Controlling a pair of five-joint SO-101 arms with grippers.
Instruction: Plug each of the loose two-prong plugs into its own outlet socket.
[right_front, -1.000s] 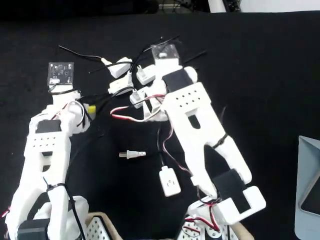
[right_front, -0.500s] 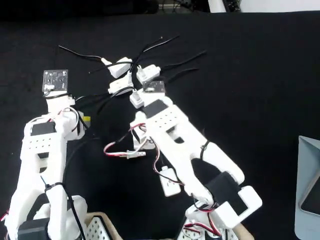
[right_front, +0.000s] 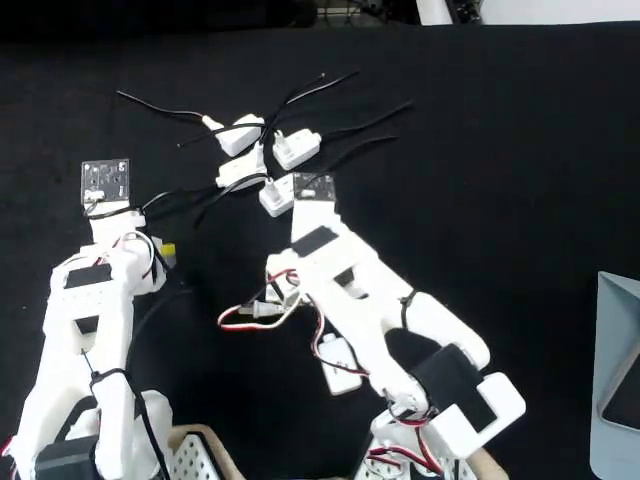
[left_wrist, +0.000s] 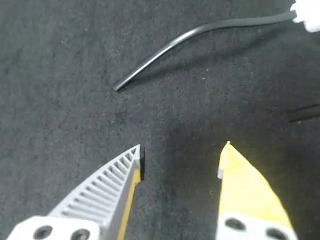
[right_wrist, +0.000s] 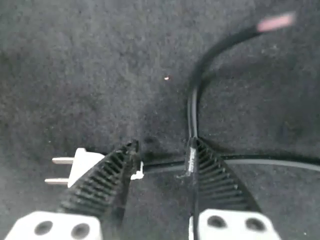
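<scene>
The small circuit board (right_front: 312, 185) on the right arm's wrist carries marks too small to read. The loose white two-prong plug (right_wrist: 82, 161) lies flat on the black cloth table (right_front: 520, 150), its two bare metal prongs side by side and its thin black cord trailing from the back. In the high view the plug (right_front: 262, 312) sits near the table's middle, beside a white rectangular socket block (right_front: 340, 365) partly under the right arm. More white socket blocks (right_front: 297, 149) lie clustered farther back. The right gripper (right_wrist: 162, 147) stands over the cord just behind the plug, jaws narrowly apart. The left gripper (left_wrist: 183, 148) hangs over bare cloth, jaws wide, holding nothing, with a loose black cable (left_wrist: 200, 32) ahead.
</scene>
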